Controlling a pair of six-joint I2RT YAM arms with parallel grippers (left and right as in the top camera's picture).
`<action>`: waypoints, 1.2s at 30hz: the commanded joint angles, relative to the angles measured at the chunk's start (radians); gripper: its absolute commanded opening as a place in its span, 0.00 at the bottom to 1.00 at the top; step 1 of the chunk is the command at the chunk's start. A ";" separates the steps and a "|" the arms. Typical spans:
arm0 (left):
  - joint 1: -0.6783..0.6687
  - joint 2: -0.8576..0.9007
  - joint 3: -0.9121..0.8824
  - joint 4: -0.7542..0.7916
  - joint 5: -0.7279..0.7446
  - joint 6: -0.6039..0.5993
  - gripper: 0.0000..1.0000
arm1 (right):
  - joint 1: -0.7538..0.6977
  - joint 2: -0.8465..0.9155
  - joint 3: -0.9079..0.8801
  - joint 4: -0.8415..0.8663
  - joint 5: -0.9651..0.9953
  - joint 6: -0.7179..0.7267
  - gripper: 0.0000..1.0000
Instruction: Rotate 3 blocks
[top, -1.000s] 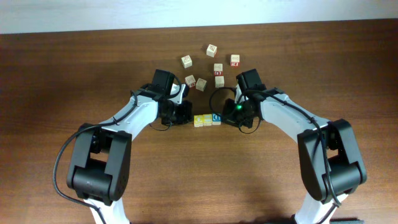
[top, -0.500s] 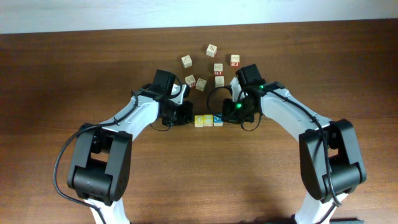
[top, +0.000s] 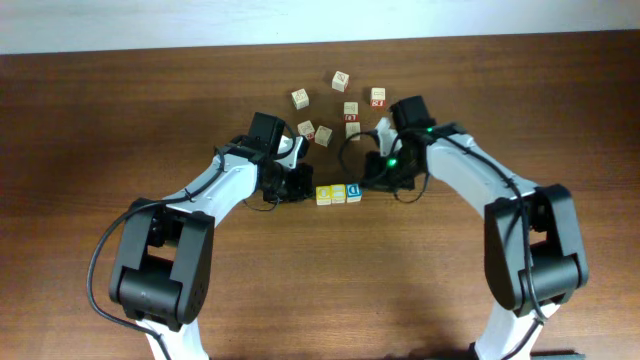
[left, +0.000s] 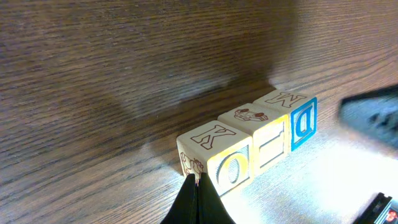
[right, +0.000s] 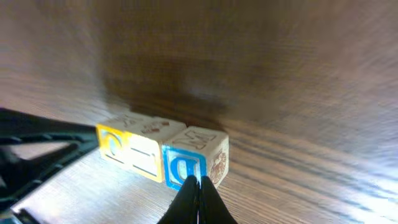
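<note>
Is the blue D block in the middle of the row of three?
No, a yellow block holds the middle; the blue D block sits at one end.

We are logging: D block (right: 186, 163) and table (right: 298, 74) blurring in right wrist view; markings on scattered cubes (top: 341, 81) reading too small overhead.

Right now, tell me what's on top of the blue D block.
Nothing rests on the blue D block; its upper face is uncovered. Its underside, against the table, is hidden.

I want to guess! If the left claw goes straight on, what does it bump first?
Probably the yellow O block; the shut left claw looks almost against its corner.
</note>
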 joint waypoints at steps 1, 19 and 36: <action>-0.002 0.014 0.000 0.003 0.018 -0.006 0.00 | -0.031 -0.030 0.083 -0.044 -0.047 -0.030 0.04; -0.002 0.014 0.000 0.002 0.018 -0.006 0.00 | 0.000 0.079 0.073 -0.115 0.032 -0.057 0.04; -0.002 0.015 0.000 0.002 0.018 -0.006 0.00 | 0.026 0.102 0.073 -0.137 0.028 -0.056 0.04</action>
